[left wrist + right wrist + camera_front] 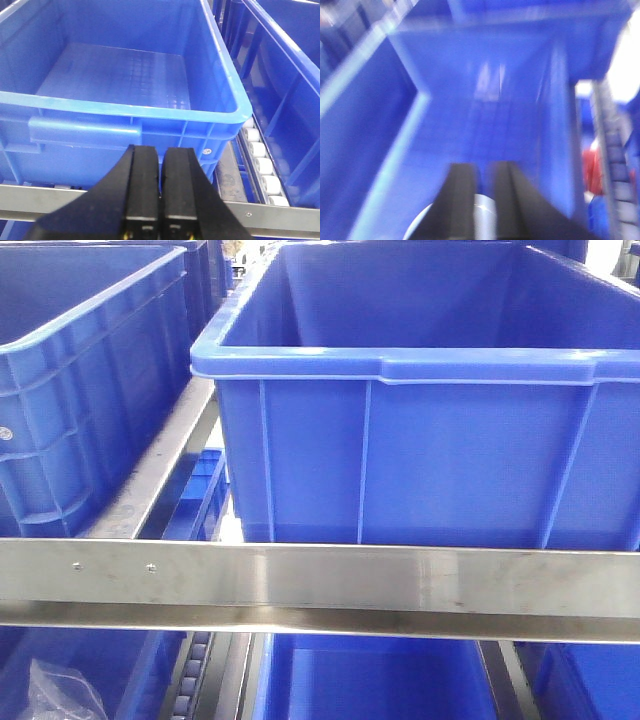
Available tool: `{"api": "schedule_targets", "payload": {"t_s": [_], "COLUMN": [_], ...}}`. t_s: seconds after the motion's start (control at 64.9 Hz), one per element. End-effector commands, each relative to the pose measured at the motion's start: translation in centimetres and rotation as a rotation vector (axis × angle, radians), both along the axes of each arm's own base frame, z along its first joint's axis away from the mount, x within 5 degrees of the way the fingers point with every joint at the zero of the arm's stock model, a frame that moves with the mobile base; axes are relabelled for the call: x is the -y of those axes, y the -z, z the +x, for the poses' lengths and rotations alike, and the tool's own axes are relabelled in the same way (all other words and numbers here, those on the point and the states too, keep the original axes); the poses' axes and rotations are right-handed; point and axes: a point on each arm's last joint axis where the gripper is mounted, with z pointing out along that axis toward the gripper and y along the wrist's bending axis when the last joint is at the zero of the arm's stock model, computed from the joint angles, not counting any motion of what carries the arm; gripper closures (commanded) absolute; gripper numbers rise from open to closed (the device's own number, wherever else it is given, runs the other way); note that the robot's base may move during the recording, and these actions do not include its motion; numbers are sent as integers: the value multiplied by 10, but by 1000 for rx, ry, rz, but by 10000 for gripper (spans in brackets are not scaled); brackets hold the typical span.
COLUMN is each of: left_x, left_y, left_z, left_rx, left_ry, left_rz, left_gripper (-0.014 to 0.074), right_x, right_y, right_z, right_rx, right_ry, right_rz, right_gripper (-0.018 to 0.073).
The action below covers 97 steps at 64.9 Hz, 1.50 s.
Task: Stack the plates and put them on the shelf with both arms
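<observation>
One pale, glossy plate (484, 217) shows at the bottom of the blurred right wrist view. My right gripper (484, 167) has its black fingers a narrow gap apart with the plate's surface filling that gap, so it reads as shut on the plate, above the inside of a blue bin (485, 115). My left gripper (161, 150) is shut with nothing in it, just in front of an empty blue bin (125, 107). The steel shelf (320, 580) carries the bins. In the front view there are no arms and no plate.
The front view has a large blue bin (420, 440) at centre and another (80, 390) to its left, with more bins and a crumpled plastic bag (60, 690) on the level below. White rollers (260, 165) run beside the left bin. Something red (592, 170) sits at the right.
</observation>
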Motion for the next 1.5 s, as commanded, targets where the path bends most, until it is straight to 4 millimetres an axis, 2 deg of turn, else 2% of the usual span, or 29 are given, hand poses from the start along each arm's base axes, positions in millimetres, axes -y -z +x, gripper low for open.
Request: {"api": "schedule_targets", "payload": {"t_s": [0.0,0.2,0.355,0.802,0.91,1.264,1.403,1.48], "left_x": [-1,-1,-1,-1,-1,-1,-1,-1], "left_y": [-17,-17,-17,-17,-17,-17,-17,-17], "left_z": [2,2,2,2,2,2,2,2], "left_rx": [98,98,98,98,98,98,98,98], "left_ry": [-10,-10,-10,-10,-10,-10,-10,-10], "left_rz": [-20,-20,-20,-20,-20,-20,-20,-20], "left_gripper": [498,498,498,498,498,498,498,498], "right_x": [4,10,13,13,17,29,31,31], "right_y": [-18,3,9,13,21,122,159,172], "right_z": [-32,-80,-104,-107,-120,-165,-170,-168], "right_rx": [177,215,258,212,230,233,235,264], "right_ry": [3,3,3,3,20,170,201,212], "right_rz": [19,24,29,23,24,52,48,48], "right_gripper": [504,509,510,510,510,510,510,510]}}
